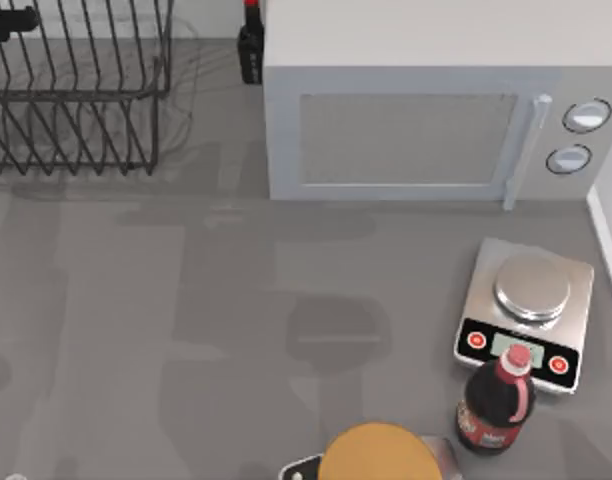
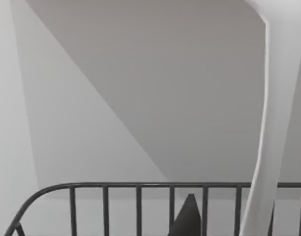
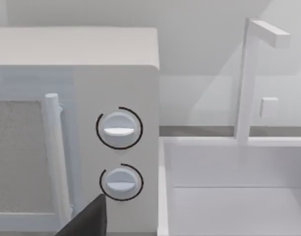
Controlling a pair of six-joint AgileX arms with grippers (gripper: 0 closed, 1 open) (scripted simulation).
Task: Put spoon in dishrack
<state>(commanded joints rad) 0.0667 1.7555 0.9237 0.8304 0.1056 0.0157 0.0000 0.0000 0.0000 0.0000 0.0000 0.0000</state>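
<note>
The dishrack, a dark wire rack with upright tines, stands at the table's back left. My left gripper hovers over the rack's far left end at the top view's edge, with a spot of red at it. In the left wrist view the white spoon runs long and slim away from the gripper, above the rack's top rail. One dark fingertip shows beside the handle. The left gripper is shut on the spoon. My right gripper is parked facing the microwave's knobs.
A white microwave fills the back middle, with a dark bottle behind its left corner. A silver scale, a cola bottle and an orange round object sit front right. A white sink with a faucet lies right.
</note>
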